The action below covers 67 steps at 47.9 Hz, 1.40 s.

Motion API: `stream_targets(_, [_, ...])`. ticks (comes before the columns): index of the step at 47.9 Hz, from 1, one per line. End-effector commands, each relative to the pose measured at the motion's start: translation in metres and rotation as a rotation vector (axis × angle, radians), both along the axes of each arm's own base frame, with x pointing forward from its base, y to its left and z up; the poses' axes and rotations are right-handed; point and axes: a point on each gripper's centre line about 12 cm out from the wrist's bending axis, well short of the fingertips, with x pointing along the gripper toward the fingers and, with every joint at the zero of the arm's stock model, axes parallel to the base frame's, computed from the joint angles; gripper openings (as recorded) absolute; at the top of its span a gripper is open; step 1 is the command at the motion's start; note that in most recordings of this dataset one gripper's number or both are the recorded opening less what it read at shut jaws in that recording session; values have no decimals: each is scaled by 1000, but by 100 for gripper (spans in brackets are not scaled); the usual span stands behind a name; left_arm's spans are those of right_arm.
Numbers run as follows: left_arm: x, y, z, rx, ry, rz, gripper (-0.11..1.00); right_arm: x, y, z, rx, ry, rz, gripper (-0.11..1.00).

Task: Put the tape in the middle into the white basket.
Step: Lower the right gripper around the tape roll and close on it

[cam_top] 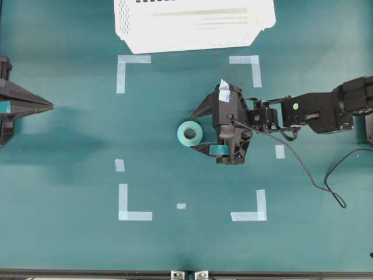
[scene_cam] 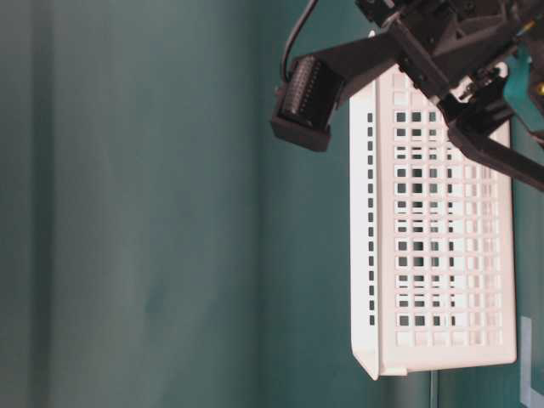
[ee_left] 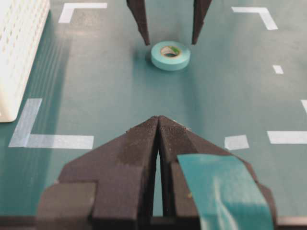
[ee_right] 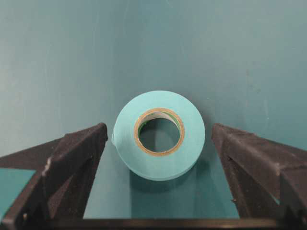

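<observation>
The tape (cam_top: 189, 133), a small light-teal roll with a tan core, lies flat on the teal table in the middle of the marked square. My right gripper (cam_top: 194, 132) is open, one finger on each side of the roll and neither touching it. The right wrist view has the tape (ee_right: 192, 143) between the two black fingertips of that gripper (ee_right: 159, 128), with gaps on both sides. The white basket (cam_top: 192, 26) stands at the far edge, apart from the tape. My left gripper (cam_top: 50, 105) rests shut at the left edge, empty, pointing at the tape (ee_left: 163, 62).
Pale tape corner marks (cam_top: 133, 60) (cam_top: 249, 214) frame the work area, with small strips (cam_top: 119, 165) inside. The right arm's black cable (cam_top: 315, 182) trails over the table at the right. From table level the basket's lattice wall (scene_cam: 433, 246) stands behind the right arm (scene_cam: 442, 42).
</observation>
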Motion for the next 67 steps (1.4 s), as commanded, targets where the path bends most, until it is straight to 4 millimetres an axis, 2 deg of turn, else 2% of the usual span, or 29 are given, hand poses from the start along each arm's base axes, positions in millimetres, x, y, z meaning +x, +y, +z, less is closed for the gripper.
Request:
stream_targets(1, [1,0,5,1,-12,-2,-11,7,1,11,4,-41,-1,99])
stream_targets(47, [1,0,5,1,-11,-2,-11,18,-1,-5,4,-17,-8,99])
stream_targets(67, [1,0,5,1,-12,-2,-11,21,-2,-5,7,-20,-13,99])
